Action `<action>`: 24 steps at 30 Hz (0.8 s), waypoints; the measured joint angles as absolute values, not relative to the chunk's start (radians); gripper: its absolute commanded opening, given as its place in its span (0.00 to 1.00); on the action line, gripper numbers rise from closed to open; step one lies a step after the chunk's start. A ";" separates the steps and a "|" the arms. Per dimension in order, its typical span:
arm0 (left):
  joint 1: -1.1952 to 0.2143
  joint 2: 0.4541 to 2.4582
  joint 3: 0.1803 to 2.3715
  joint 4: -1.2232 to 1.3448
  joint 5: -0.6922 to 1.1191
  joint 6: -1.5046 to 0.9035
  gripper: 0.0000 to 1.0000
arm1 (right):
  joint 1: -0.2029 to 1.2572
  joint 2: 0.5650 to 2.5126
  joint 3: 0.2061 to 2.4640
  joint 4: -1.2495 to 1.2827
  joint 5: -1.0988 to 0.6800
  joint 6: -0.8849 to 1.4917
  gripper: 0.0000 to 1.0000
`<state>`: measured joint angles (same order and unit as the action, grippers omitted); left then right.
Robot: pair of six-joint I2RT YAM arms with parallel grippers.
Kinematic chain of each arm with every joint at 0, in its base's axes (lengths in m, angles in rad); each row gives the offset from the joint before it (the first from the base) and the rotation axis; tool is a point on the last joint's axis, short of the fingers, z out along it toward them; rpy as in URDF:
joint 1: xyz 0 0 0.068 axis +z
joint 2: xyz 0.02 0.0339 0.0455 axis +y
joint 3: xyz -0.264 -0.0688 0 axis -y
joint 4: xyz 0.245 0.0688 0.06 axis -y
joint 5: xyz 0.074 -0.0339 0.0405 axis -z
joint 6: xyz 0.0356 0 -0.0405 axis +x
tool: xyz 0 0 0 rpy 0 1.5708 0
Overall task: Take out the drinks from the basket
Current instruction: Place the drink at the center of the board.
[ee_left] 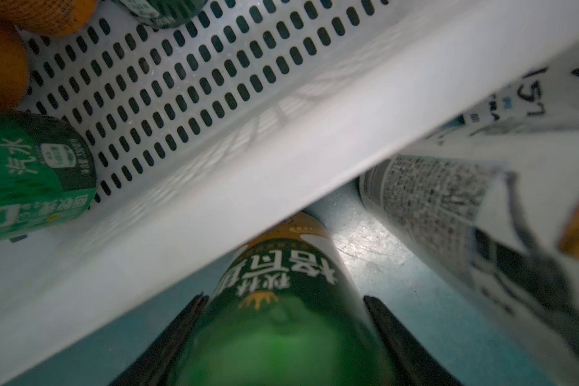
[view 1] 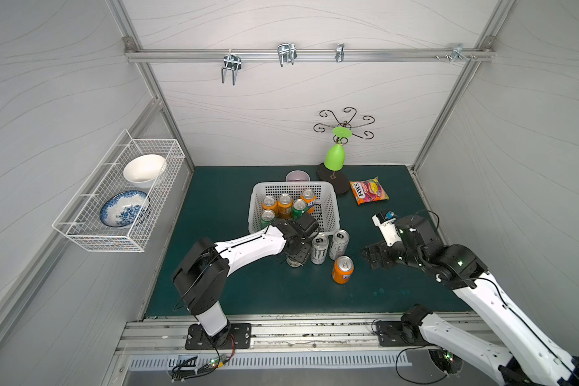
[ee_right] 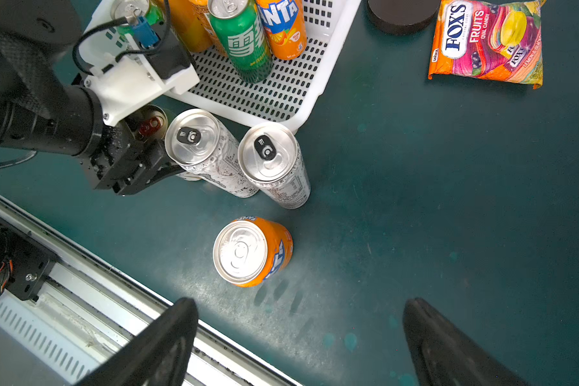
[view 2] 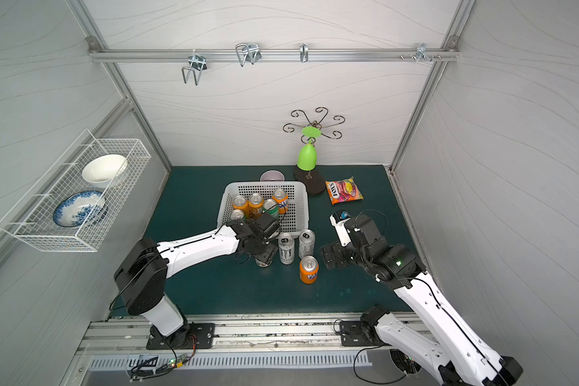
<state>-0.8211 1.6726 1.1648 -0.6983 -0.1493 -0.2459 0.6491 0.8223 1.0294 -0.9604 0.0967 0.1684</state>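
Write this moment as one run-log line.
left gripper: shut on dark green can | right gripper: open, empty | basket: five cans inside

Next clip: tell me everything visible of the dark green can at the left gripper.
The dark green can is metal by its look, with white Chinese lettering and white and gold bands; the right wrist view shows a gold lid with a red tab. It stands upright outside the basket, near its front rim, beside a silver can. The fingers of the left gripper clamp its sides; its base seems to rest on the mat.
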 measured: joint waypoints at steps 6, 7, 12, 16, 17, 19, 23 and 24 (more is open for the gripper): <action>-0.821 1.628 1.165 -0.697 -0.176 -0.242 0.84 | 0.649 0.822 1.029 -0.960 0.097 0.168 0.99; -0.821 1.617 1.165 -0.698 -0.180 -0.241 0.84 | 0.649 0.823 1.029 -0.960 0.097 0.168 0.99; -0.821 1.586 1.165 -0.699 -0.191 -0.239 0.87 | 0.649 0.823 1.029 -0.960 0.097 0.168 0.99; -0.821 1.557 1.165 -0.711 -0.195 -0.236 0.90 | 0.649 0.823 1.029 -0.960 0.097 0.168 0.99; -0.821 1.542 1.165 -0.717 -0.199 -0.234 0.91 | 0.648 0.823 1.029 -0.960 0.097 0.168 0.99; -0.821 1.509 1.165 -0.734 -0.207 -0.230 0.93 | 0.648 0.823 1.029 -0.960 0.097 0.168 0.99; -0.821 1.420 1.173 -0.781 -0.233 -0.215 0.98 | 0.648 0.823 1.030 -0.961 0.099 0.168 0.99; -0.821 1.399 1.179 -0.794 -0.239 -0.212 0.98 | 0.647 0.823 1.031 -0.961 0.099 0.168 0.99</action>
